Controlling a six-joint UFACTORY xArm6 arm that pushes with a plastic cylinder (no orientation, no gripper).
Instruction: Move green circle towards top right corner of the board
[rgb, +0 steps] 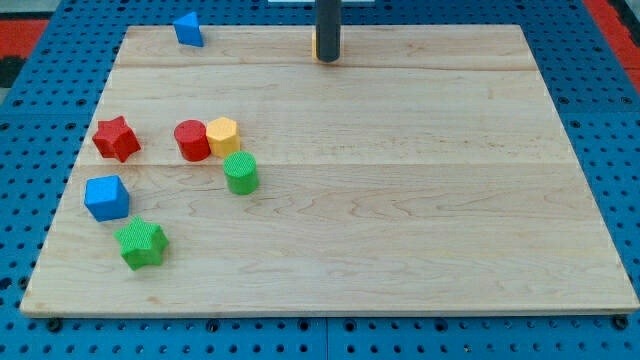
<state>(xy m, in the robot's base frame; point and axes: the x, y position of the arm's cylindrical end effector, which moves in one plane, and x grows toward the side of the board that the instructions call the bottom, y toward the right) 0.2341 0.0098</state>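
Note:
The green circle (240, 173) stands on the wooden board (400, 200) at the view's left of centre, just below a yellow block (222, 133) and a red circle (191, 140). My tip (327, 58) is at the view's top centre of the board, far above and to the right of the green circle, against another yellow block.
A red star (116, 138) lies at the left. A blue cube (106, 197) and a green star (141, 244) lie at the lower left. A blue triangle (187, 30) sits at the board's top left edge. A blue pegboard (620, 150) surrounds the board.

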